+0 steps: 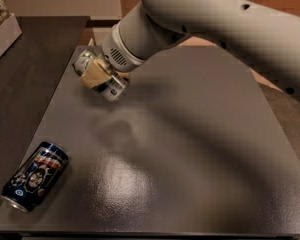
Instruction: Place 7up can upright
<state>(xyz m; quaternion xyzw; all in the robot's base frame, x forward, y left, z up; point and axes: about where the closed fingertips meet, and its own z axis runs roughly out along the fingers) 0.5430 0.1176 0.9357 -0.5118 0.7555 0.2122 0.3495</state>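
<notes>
The 7up can is a silver can with green markings, held tilted above the far left part of the grey table. My gripper is shut on the 7up can, with a tan finger pad across its middle. The can's shiny ends stick out on both sides of the pad. The arm reaches in from the upper right and hides the table's far edge.
A dark blue can with red-and-white graphics lies on its side near the table's front left corner. A darker surface lies left of the table. A white box edge stands at the far left.
</notes>
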